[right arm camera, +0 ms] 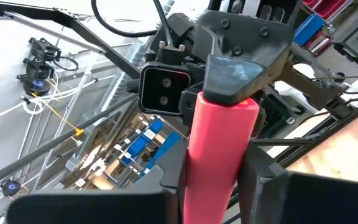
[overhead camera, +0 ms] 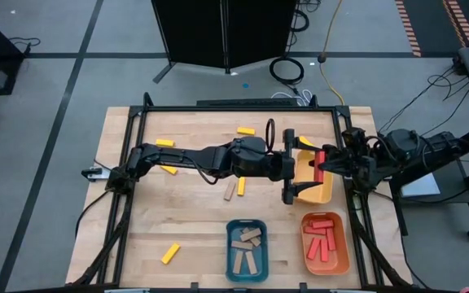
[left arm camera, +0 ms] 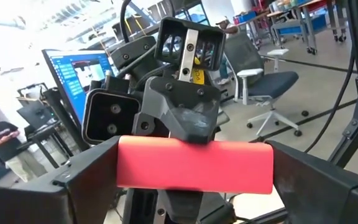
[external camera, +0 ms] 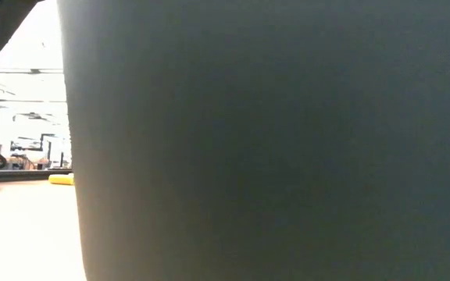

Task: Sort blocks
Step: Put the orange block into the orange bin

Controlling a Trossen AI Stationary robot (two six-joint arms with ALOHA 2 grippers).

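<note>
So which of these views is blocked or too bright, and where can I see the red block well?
Low view: a dark surface close to the lens fills most of the picture; the room on its left edge is washed out, and only a yellow block shows. Left wrist view: the window side glares white, yet the red block is sharp. Right wrist view: it is also clear.
</note>
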